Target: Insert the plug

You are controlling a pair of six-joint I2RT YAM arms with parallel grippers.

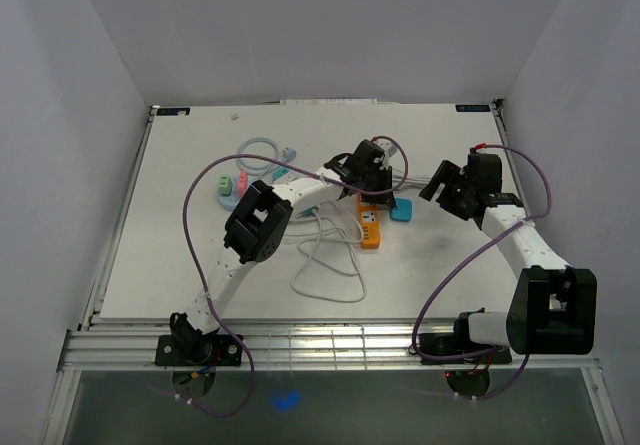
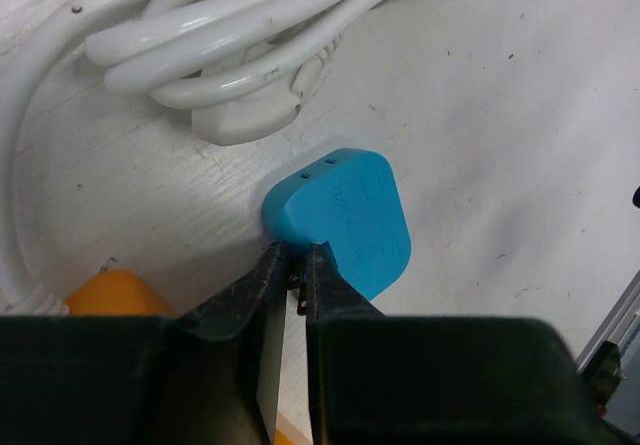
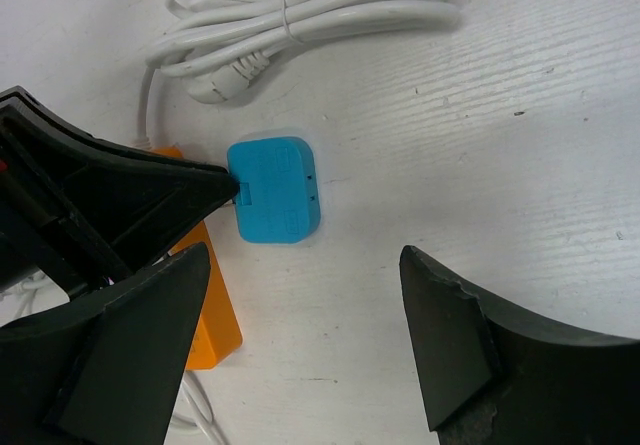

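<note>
The left gripper [image 2: 297, 261] is closing its 2 fingers [image 2: 255, 290] to a sliver of a gap, and they appear to be nipping a thin part at the near edge of the blue plug [image 2: 345, 215]. The plug is lying flat on the worktop [image 2: 520, 115], its body stretching straight away from those fingertips. The orange power strip [image 2: 115, 293] is sitting just beside the fingers on their left, so the plug is needing a short carry that way. The right gripper [image 3: 305, 260] is hovering with fingers spread wide and holding nothing, farther from the plug than the left. A bundled white cable [image 2: 230, 35] is lying just beyond the plug.
</note>
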